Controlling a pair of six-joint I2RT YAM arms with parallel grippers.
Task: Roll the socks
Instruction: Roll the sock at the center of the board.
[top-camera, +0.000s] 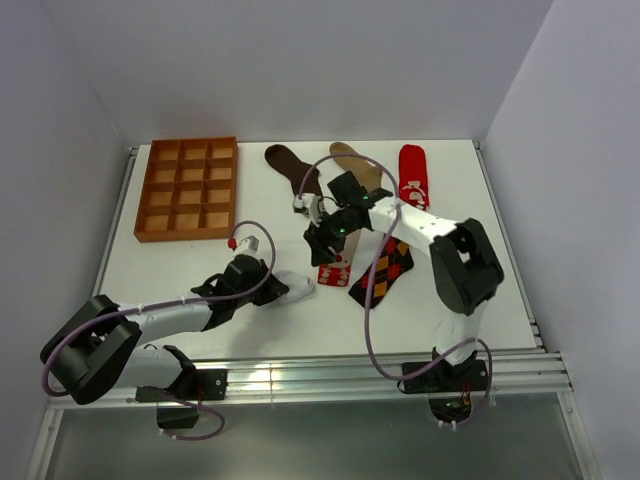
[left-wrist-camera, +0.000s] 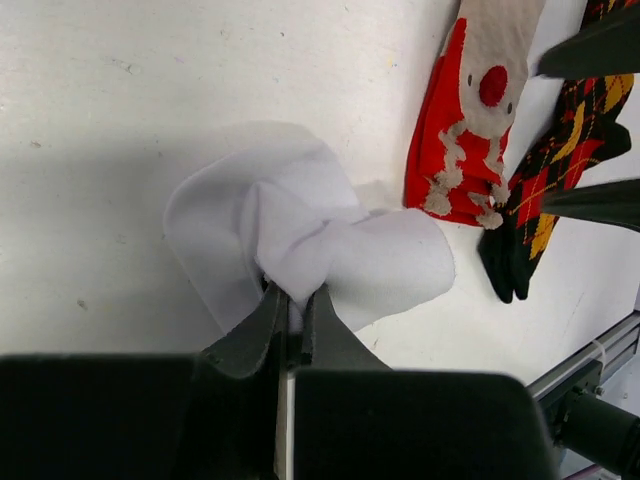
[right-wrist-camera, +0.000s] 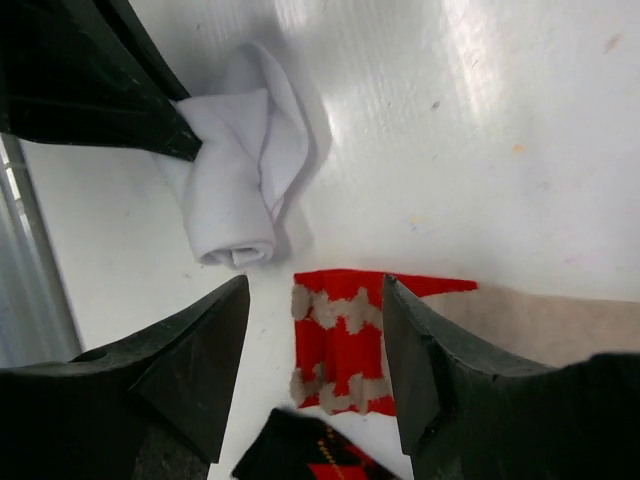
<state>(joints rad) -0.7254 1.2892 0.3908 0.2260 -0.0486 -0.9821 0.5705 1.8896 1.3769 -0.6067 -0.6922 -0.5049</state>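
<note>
White bench (top-camera: 300, 330) below: my left gripper (left-wrist-camera: 293, 302) is pinched tight on the bunched white fabric sock (left-wrist-camera: 385, 260), right at its tips. My right gripper (right-wrist-camera: 315, 300) is spread wide, with the red-toed beige sock (right-wrist-camera: 340, 345) directly beneath.

tray (top-camera: 187, 188) rear left, socks (top-camera: 413, 176) right

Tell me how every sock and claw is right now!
white sock, loosely rolled, pinched
left gripper, shut on white sock
right gripper, open, holding nothing
beige red-toed sock, flat, unrolled
argyle sock, flat, unrolled
dark brown sock, flat, unrolled
tan sock, flat, unrolled
red sock, flat, unrolled
</note>
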